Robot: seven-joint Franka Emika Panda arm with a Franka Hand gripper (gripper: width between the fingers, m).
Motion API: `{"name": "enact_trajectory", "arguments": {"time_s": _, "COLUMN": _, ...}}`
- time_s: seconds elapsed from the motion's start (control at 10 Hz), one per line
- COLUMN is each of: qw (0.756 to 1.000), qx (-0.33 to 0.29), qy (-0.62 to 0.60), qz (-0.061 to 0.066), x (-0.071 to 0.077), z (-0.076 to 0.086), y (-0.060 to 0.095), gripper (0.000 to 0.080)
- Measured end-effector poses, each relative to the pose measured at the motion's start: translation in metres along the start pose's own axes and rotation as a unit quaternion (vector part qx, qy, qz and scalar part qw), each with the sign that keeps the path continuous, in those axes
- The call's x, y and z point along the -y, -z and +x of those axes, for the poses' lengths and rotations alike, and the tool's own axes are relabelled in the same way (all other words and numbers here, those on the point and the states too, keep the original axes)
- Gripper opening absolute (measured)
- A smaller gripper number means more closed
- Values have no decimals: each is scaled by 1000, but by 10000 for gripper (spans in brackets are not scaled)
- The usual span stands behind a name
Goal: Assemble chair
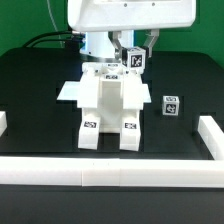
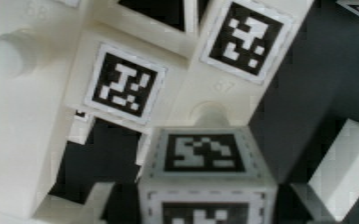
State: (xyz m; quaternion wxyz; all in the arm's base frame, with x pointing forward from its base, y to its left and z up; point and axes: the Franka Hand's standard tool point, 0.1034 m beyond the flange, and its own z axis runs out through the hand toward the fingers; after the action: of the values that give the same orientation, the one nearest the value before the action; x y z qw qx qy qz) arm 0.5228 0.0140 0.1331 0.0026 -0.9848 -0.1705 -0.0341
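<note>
1. Exterior view: the gripper (image 1: 134,50) hangs over the rear of the chair (image 1: 108,108). Its jaws are clamped on a tagged block (image 1: 135,62), apparently to fit it onto a round peg on the chair. The chair lies mid-table (image 1: 40,70). A spare tagged piece (image 1: 171,106) sits apart, on the exterior view's right.
2. Wrist view: the block (image 2: 202,158) sits close against the chair's tagged faces (image 2: 126,80), probably for alignment. The fingers are visible at the bottom, on both sides of the block.

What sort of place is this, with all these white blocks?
Probably a robotics lab test bench: a robot arm whose end effector grips a tagged block over a black table fenced by white rails, by a partly built white chair bearing black-and-white tags.
</note>
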Motion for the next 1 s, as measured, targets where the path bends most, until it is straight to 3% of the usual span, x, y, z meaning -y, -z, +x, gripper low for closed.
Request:
{"name": "enact_trajectory", "arguments": {"time_s": 0.4, "qw": 1000, "qx": -8, "qy": 0, "qz": -8, "x": -3, "z": 0, "y": -5, "gripper": 284}}
{"name": "enact_trajectory", "arguments": {"time_s": 1.0, "qw": 1000, "qx": -10, "qy": -1, "qz": -7, "x": -1, "z": -1, "y": -3, "gripper": 284}}
